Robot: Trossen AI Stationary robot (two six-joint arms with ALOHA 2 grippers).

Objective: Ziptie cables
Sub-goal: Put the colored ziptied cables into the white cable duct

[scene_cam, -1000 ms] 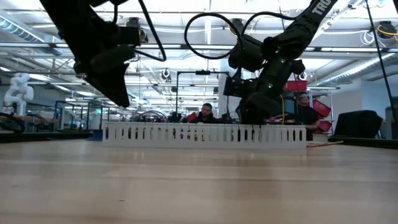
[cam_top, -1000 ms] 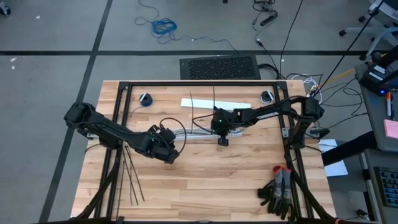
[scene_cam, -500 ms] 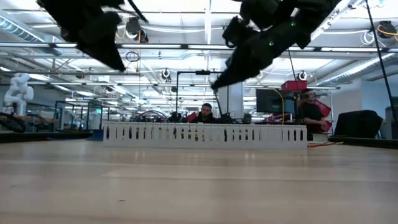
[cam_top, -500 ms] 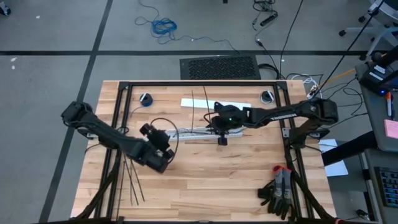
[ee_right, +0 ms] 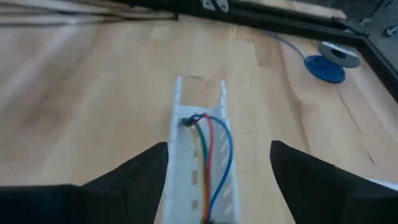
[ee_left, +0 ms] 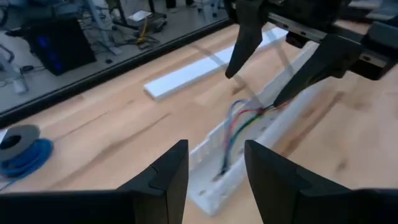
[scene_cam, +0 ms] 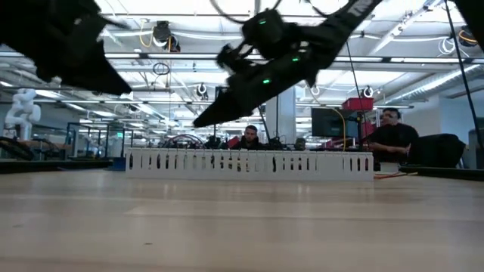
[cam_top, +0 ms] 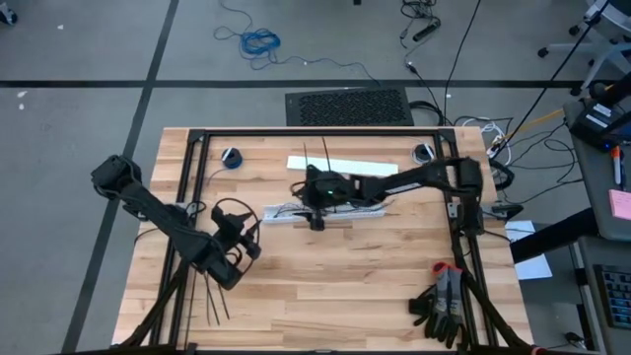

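Hovering over the slotted duct (cam_top: 325, 210), right gripper (cam_top: 315, 209) spread wide & empty; cables (ee_right: 208, 155) lie in the channel right under it. Left gripper (cam_top: 229, 258) also open, zipties (cam_top: 209, 296) just beside it. Descend slow, straddle whole bundle, avoid walls.

We see the cables (ee_right: 206, 158) cut off at the frame's lower edge; zipties (ee_right: 87, 18) blurred upper left.

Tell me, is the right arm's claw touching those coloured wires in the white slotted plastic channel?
Apart. In the left wrist view, the right gripper hangs open-jawed above the coloured wires, with the white slotted channel visible between.
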